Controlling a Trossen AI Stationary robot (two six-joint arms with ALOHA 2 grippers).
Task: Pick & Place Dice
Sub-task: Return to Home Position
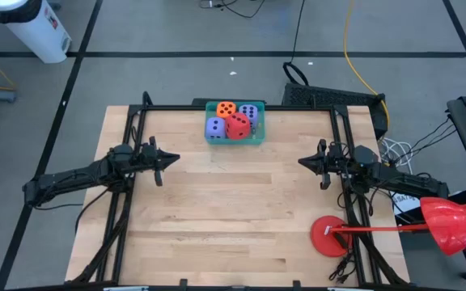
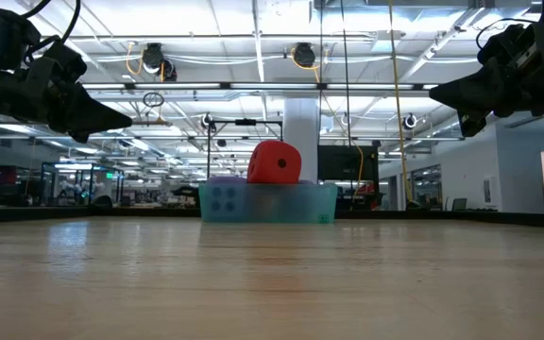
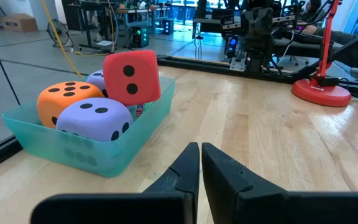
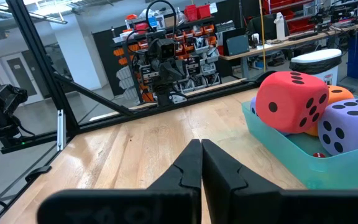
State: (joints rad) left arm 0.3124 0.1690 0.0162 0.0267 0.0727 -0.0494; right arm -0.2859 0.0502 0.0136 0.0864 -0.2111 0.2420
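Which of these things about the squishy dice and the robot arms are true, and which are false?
1. The orange soft die, the red soft die and the two purple soft dice all sit in the see-through green plastic bin. True.
2. The red soft die lies underneath the others. False: it rests tilted on top of them.
3. The left gripper holds a die. False: it is shut on nothing, above the wooden table, apart from the bin.
4. The right gripper is shut and empty. True.
5. The flat red round disc stands on the table near the right arm. True.
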